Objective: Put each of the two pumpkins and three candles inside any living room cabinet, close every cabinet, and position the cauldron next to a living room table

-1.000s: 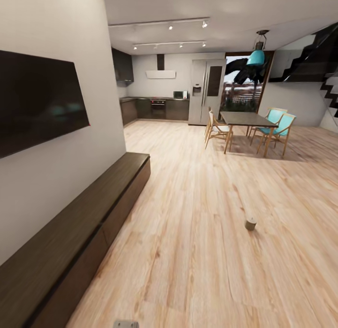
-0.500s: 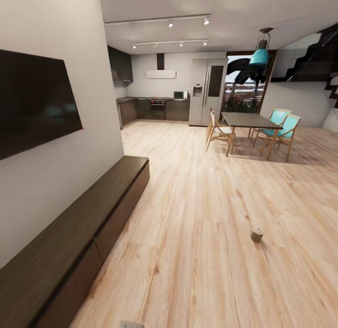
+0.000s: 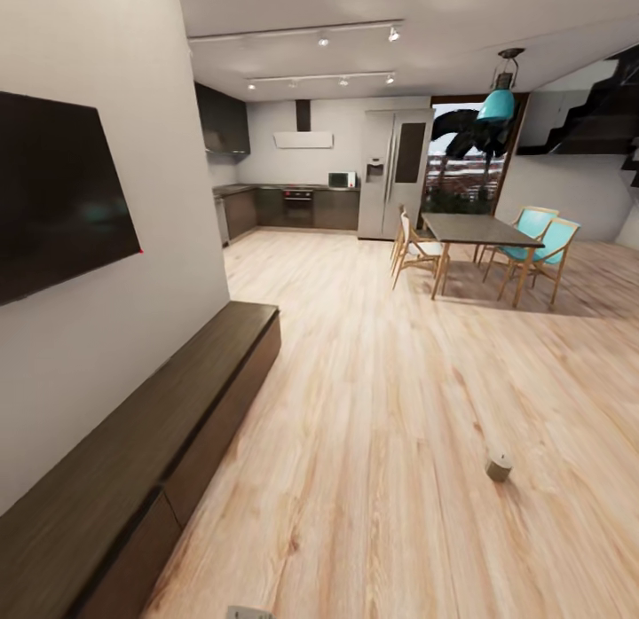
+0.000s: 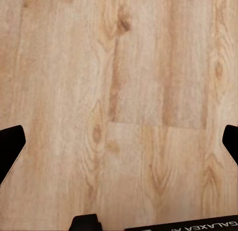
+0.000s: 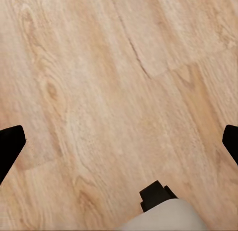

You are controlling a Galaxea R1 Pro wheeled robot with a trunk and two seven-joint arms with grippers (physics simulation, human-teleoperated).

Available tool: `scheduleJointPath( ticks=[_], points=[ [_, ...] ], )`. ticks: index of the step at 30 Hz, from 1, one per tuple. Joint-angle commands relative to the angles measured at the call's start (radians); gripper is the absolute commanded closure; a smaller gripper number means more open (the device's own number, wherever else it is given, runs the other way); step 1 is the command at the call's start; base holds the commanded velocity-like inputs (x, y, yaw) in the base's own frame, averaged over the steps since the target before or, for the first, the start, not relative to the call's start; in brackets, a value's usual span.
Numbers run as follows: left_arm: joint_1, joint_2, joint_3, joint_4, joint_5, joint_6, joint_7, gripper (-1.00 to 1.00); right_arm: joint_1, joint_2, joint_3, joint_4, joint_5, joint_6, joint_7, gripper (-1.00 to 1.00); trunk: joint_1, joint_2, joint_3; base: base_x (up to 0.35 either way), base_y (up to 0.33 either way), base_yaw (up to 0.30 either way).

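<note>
Wood floor [image 3: 373,406] fills your head view: one candle [image 3: 499,466] stands near right, well apart from the closed cabinet [image 3: 133,459] along the left wall. Your wrist views look down at planks, left end effector [image 4: 119,142] and right end effector [image 5: 119,142] both spread, holding nothing.

Black claw fingertips [image 4: 10,144], white "GALAXEA" lettering on black

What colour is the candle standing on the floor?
Pale beige-tan; the candle shows best in the head view.
</note>
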Motion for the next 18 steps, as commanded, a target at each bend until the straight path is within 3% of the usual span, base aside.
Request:
scheduleJointPath(
  ticks=[1, 6, 18],
  points=[
    [0.000, 0.000, -0.003, -0.002, -0.009, 0.006, 0.005, -1.00, 0.000, 0.000, 0.000, 0.000, -0.010, -0.005, 0.001, -1.00, 0.001, 0.000, -0.001, 0.342, 0.000, -0.022],
    [0.000, 0.000, -0.004, -0.002, -0.009, 0.006, 0.005, -1.00, 0.000, 0.000, 0.000, 0.002, -0.011, -0.004, 0.001, -1.00, 0.001, 0.000, -0.001, 0.342, 0.000, -0.140],
    [0.000, 0.000, -0.006, -0.002, -0.009, 0.006, 0.005, -1.00, 0.000, 0.001, 0.000, 0.002, -0.011, -0.005, 0.001, -1.00, 0.001, 0.000, -0.001, 0.342, 0.000, -0.005]
  ],
)
